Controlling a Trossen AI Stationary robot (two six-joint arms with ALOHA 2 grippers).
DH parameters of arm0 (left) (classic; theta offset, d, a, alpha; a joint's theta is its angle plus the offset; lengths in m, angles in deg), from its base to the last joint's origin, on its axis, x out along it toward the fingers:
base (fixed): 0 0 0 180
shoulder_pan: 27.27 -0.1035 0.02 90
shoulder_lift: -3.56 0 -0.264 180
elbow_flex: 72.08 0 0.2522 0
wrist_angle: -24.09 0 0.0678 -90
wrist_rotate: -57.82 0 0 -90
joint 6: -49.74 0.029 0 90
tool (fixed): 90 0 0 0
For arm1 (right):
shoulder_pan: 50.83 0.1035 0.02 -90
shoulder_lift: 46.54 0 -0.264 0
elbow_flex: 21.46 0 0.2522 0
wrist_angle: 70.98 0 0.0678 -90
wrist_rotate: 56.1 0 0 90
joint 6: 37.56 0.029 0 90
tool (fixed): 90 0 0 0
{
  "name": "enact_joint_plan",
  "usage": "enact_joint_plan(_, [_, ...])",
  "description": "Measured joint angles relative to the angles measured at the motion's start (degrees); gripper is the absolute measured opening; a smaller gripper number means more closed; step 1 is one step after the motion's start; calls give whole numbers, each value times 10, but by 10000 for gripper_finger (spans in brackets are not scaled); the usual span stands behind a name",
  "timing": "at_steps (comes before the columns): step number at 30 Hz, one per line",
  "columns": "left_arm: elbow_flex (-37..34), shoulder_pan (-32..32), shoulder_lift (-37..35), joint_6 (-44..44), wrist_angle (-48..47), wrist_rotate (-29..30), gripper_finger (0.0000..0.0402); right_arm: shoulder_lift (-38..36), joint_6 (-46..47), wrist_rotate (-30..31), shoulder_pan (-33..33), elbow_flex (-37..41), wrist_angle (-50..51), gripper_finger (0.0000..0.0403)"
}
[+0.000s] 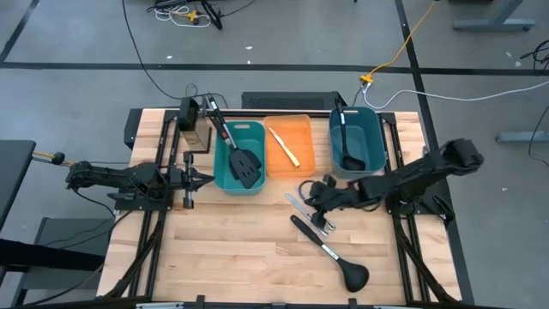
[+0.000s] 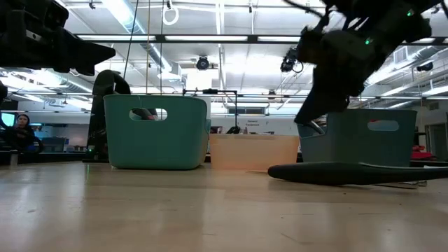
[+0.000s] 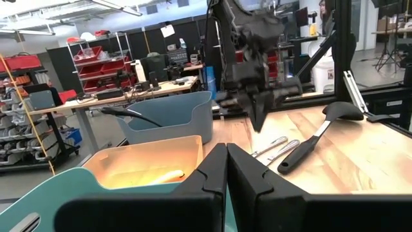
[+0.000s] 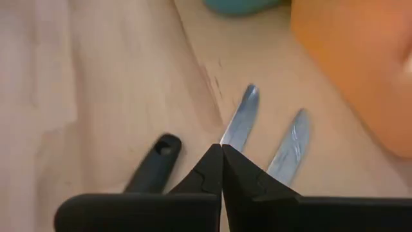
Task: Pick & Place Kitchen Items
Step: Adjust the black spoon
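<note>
The right end effector, fingers together, hovers over two silver table knives; the left end effector is also together.

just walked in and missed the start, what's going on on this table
A two-arm robot is sorting kitchen utensils into bins. The right end effector, fingers shut, hovers over two silver table knives lying beside a black ladle on the wood. The left end effector waits, shut, by the teal bin, which holds slotted spatulas. The orange bin holds a table knife; the far teal bin holds another ladle.
</note>
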Motion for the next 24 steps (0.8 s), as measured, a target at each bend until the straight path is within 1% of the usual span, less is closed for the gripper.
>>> enact_joint_plan(5, [0, 0, 0, 0, 0, 0, 16, 77, -17, 9, 2, -40, -1, 4])
enact_joint_plan(10, [0, 0, 0, 0, 0, 0, 16, 123, -24, -1, 16, -76, 3, 4])
enact_joint_plan(14, [0, 0, 0, 0, 0, 0, 16, 145, -13, 0, 29, -82, 18, 4])
enact_joint_plan(19, [0, 0, 0, 0, 0, 0, 16, 155, 2, 0, 46, -82, 24, 4])
enact_joint_plan(24, [0, 0, 0, 0, 0, 0, 16, 160, 17, 3, 62, -83, 7, 5])
